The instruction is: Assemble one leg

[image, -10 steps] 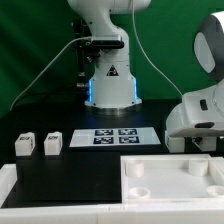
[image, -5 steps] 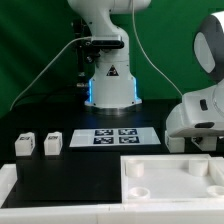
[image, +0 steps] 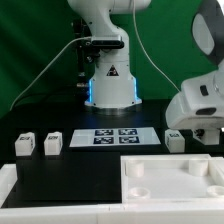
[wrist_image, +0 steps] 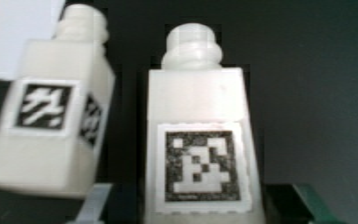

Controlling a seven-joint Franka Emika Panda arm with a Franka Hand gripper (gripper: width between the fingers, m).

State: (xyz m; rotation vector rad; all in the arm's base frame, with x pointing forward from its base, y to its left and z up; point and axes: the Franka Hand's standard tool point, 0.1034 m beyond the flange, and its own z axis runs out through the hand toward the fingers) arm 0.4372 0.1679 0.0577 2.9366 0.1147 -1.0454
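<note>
In the wrist view a white leg (wrist_image: 199,130) with a black-and-white tag stands between my gripper (wrist_image: 208,195) fingers. One finger (wrist_image: 101,195) is against its side. The other finger (wrist_image: 318,195) is against the other side, so the gripper is closed on the leg. A second leg (wrist_image: 51,110) stands close beside it, outside the fingers. In the exterior view my gripper (image: 200,128) hangs low at the right, with one leg (image: 173,140) showing beside the hand. Two more legs (image: 23,144) (image: 52,143) stand at the left.
The marker board (image: 108,137) lies mid-table in front of the robot base (image: 110,85). The large white tray-like tabletop piece (image: 165,178) lies at the front right. A white border strip (image: 40,185) runs along the front left.
In the exterior view the hand at the right has shifted upward. The legs on the left and the marker board have not moved.
</note>
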